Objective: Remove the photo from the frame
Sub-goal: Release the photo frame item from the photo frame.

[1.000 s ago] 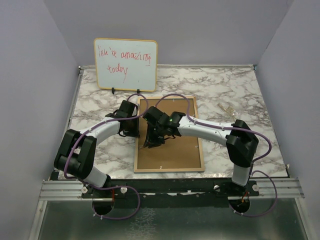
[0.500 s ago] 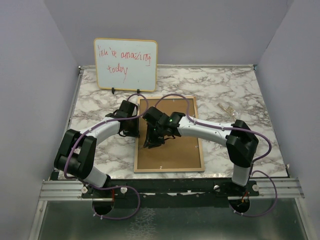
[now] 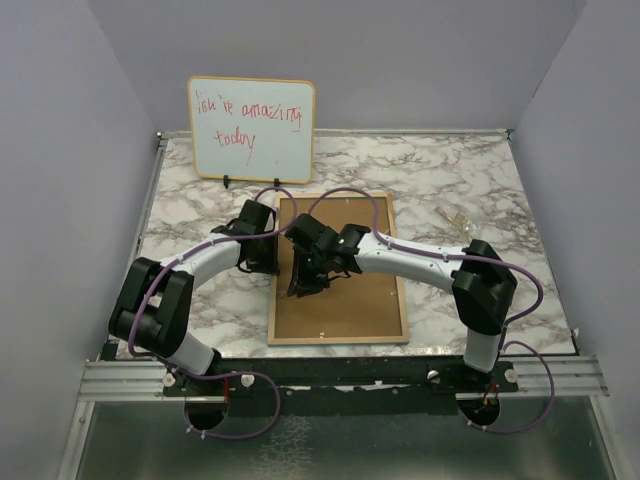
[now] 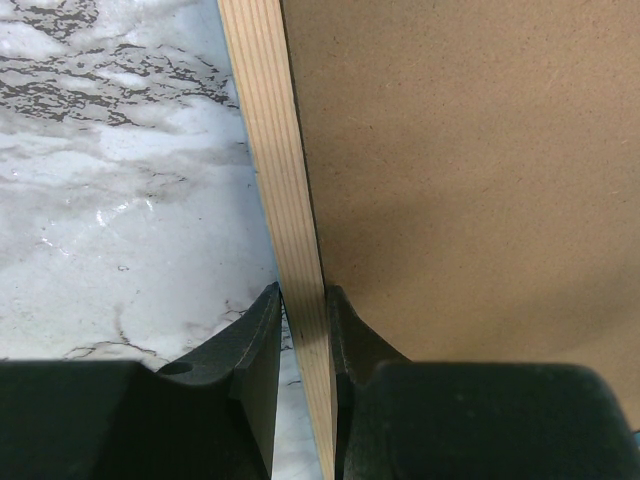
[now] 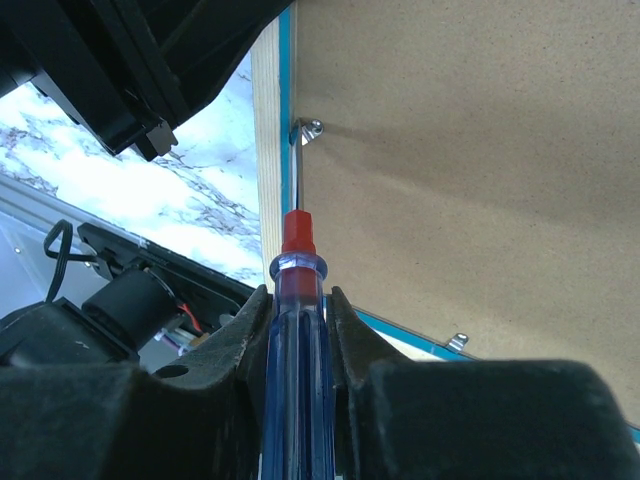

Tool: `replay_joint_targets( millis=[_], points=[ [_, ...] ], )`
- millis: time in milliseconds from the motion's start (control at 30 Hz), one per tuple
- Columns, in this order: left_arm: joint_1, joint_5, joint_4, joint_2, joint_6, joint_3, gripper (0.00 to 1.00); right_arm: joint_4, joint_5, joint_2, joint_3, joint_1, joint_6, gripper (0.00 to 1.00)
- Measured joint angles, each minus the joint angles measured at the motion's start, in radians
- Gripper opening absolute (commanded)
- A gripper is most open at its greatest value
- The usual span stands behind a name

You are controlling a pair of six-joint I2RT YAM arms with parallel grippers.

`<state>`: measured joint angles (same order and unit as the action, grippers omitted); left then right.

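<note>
Early stage: frame [image 3: 338, 340] face-down mid-surface [image 3: 200, 200], backing board [image 3: 350, 305] still in, photo hidden. Left gripper [image 4: 303, 300] pinches 9 o'clock rim; right gripper [image 5: 297, 295] pinches screwdriver [image 5: 299, 232], tip at tab [image 5: 310, 129].

Top external: fixed, high behind arm bases, tilted down and forward. Far view, whole worktop [image 3: 450, 180] in shot, bases along bottom edge.
Left wrist: rides on left end effector [image 4: 303, 300], looks along own fingers [image 4: 258, 350], very near frame [image 4: 285, 180]; rim runs up picture.
Right wrist: rides on right end effector [image 5: 298, 298], less near; gripped screwdriver [image 5: 296, 330] fills foreground.
Shared: all three take in frame's left rim and backing board [image 4: 480, 150]; right wrist also catches left arm [image 5: 130, 70].
</note>
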<state>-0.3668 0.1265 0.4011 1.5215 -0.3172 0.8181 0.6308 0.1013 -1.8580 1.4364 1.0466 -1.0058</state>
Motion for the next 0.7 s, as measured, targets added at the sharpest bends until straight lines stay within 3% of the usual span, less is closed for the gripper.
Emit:
replay_joint_targets(
  millis=[700],
  points=[
    [0.000, 0.000, 0.004, 0.002, 0.000, 0.003, 0.03, 0.010, 0.013, 0.008, -0.010, 0.002, 0.031, 0.01]
  ],
)
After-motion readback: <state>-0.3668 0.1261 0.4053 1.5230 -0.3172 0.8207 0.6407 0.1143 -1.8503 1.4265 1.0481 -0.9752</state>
